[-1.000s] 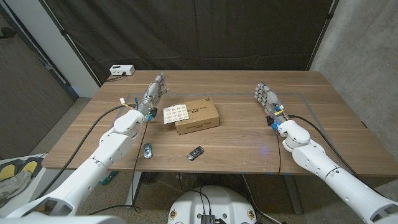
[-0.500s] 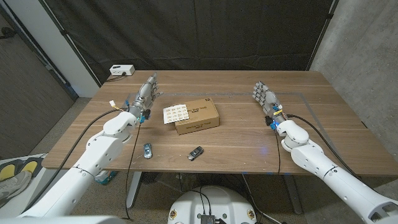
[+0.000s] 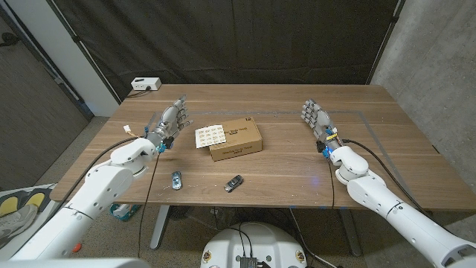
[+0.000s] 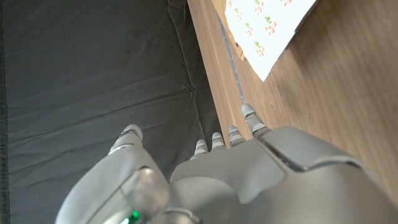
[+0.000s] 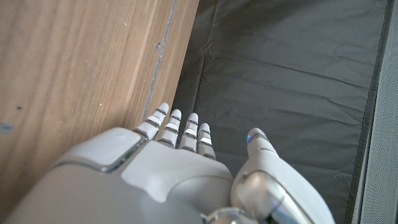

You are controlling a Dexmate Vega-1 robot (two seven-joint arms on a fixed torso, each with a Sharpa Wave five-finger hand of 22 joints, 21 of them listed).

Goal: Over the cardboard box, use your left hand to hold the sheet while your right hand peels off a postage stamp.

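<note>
Clutter nearest the front edge of the wooden surface (image 3: 297,186) amounts to two small things: a blue-and-silver object (image 3: 176,180) at about 7 o'clock from the cardboard box, and a dark one with a silver part (image 3: 234,182) at about 6 o'clock from it; what they are is too small to tell. Farther in, near the middle of the surface, sits the cardboard box (image 3: 236,141), brown, with a printed label on its lid. The sheet of postage stamps (image 3: 210,135), white with rows of small red-flowered stamps, lies across the box's 9 o'clock end, one corner jutting out past the box over the wood; the left wrist view shows that corner (image 4: 267,34) over the surface. The left robot hand (image 3: 169,120) hovers at 9 o'clock of the box, near the sheet but apart from it, fingers extended and spread, holding nothing. The right robot hand (image 3: 315,117) stands well apart at 3 o'clock of the box, fingers straight and held side by side with the thumb out, likewise empty. On the far left corner of the surface a white box-shaped device (image 3: 145,84) sits, in front of a black curtain (image 3: 245,37).
</note>
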